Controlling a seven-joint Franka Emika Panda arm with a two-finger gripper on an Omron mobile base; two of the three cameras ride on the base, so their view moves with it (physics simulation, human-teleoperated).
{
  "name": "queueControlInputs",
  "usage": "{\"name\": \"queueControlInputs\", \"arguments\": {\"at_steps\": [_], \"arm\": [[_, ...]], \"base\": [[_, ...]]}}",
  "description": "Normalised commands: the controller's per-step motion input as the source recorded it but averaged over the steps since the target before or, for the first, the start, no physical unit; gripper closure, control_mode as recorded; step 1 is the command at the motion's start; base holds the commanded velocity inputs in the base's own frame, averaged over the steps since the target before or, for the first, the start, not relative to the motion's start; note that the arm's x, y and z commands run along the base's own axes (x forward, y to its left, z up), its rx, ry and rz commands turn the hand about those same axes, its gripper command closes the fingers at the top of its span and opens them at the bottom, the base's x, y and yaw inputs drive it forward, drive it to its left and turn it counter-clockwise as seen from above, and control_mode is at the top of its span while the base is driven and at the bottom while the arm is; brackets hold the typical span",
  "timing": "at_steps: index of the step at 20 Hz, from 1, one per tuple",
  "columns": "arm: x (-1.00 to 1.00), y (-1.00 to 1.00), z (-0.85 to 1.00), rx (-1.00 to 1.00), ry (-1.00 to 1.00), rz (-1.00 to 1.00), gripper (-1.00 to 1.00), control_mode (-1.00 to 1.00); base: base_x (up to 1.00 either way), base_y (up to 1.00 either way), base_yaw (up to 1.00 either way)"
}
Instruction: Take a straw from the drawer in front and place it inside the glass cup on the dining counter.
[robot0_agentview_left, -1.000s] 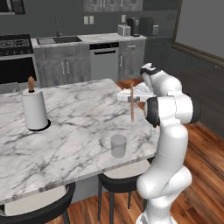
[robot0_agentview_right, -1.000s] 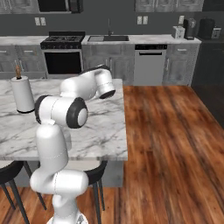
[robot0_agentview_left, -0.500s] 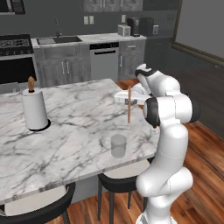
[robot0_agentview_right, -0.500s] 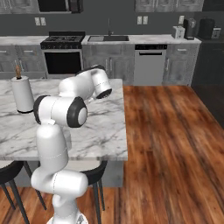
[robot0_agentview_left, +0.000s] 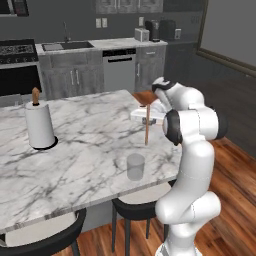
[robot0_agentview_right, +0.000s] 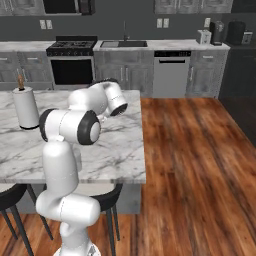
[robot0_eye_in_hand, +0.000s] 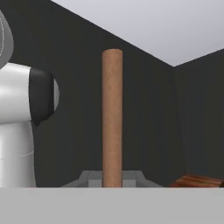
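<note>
Left base view shows my jaws clamped on the straw (robot0_agentview_left: 147, 125), hanging upright over the counter (robot0_agentview_left: 85, 145), just beyond the glass cup (robot0_agentview_left: 135, 166). Carrying is under way, I judge; next I must bring the straw's lower end above the cup's mouth, then lower.

Straw (robot0_agentview_left: 147, 125) hangs upright over dining counter (robot0_agentview_left: 85, 150), lower end clear of marble. Glass cup (robot0_agentview_left: 135, 166) stands near counter's front edge, below and slightly left of straw — open marble all around it, mouth unobstructed. Paper-towel roll (robot0_agentview_left: 39, 125) far left, well apart from cup. Robot's own elbow and forearm crowd counter's right edge. Stools (robot0_agentview_left: 140, 200) sit tucked below the slab.
</note>
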Motion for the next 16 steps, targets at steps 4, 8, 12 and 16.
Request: {"name": "queueControlInputs", "arguments": {"at_steps": [4, 8, 12, 16], "arm": [[0.0, 0.0, -0.38, 0.02, 0.0, 0.0, 1.0, -1.0], [0.0, 0.03, -0.32, 0.01, 0.0, 0.0, 1.0, -1.0], [0.0, 0.14, -0.14, 0.02, 0.0, 0.0, 1.0, -1.0], [0.0, 0.24, -0.01, 0.02, 0.0, 0.0, 1.0, -1.0]], "base": [[0.0, 0.0, 0.0], [0.0, 0.0, 0.0], [0.0, 0.0, 0.0], [0.0, 0.0, 0.0]]}}
